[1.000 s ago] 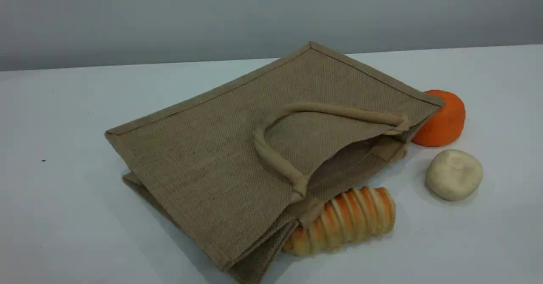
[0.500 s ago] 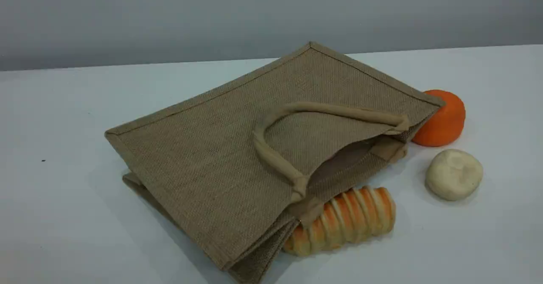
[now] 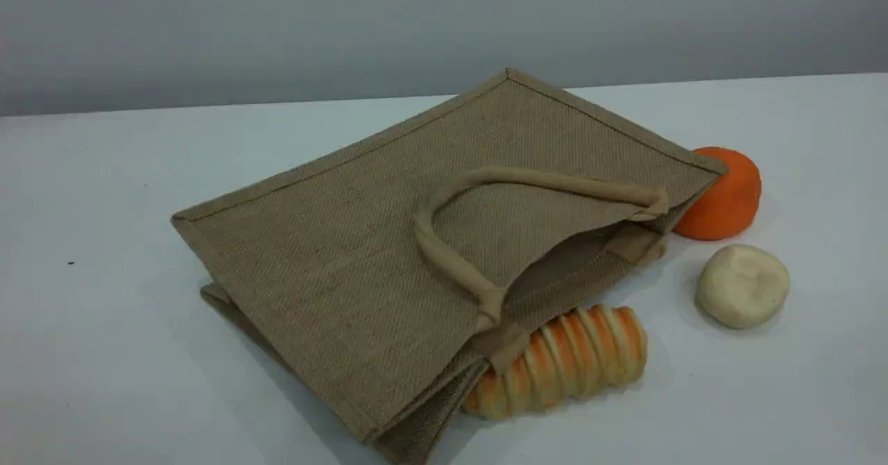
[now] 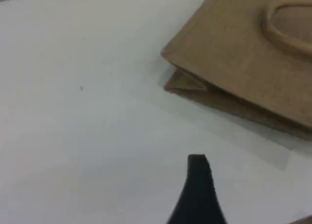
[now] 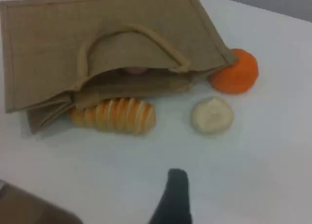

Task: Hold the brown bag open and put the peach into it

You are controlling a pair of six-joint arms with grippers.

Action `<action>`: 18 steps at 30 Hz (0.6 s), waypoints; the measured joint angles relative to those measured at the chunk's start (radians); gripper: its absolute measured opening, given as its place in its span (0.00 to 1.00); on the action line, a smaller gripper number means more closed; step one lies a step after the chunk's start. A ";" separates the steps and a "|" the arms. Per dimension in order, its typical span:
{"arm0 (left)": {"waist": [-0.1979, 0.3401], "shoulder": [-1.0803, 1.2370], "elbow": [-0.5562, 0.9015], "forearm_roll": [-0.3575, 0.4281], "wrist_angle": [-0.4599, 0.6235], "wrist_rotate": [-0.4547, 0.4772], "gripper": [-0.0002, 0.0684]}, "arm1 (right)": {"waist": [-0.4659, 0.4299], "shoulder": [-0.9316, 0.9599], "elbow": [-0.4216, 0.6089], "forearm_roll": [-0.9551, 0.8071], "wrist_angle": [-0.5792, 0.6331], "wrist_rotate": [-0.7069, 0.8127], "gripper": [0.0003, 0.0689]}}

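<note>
I see the coarse woven brown bag (image 3: 333,264) lying on its side, thick rope handle (image 3: 555,180) looped on top. The peach (image 5: 137,71), a soft pink sliver, sits inside its mouth. My left gripper (image 4: 198,180) and right gripper (image 5: 176,190) both spread, holding nothing.

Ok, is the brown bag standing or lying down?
Lying on its side: the brown bag shows its broad face upward, a handle lies across it, and its mouth gapes slightly sideways toward the bread roll.

You see no change: from a second ago to now, the brown bag (image 3: 361,271) and the things beside it on the table (image 3: 104,354) lie exactly alike.
</note>
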 joint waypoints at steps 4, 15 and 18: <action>0.000 0.000 0.000 0.000 0.003 0.000 0.74 | 0.000 0.000 0.000 0.001 0.001 0.000 0.85; 0.000 0.000 -0.001 -0.001 0.008 0.000 0.74 | 0.000 0.000 -0.001 0.002 0.002 0.000 0.85; 0.005 -0.001 -0.001 -0.002 0.008 0.001 0.74 | 0.000 0.000 -0.001 0.002 0.002 0.000 0.85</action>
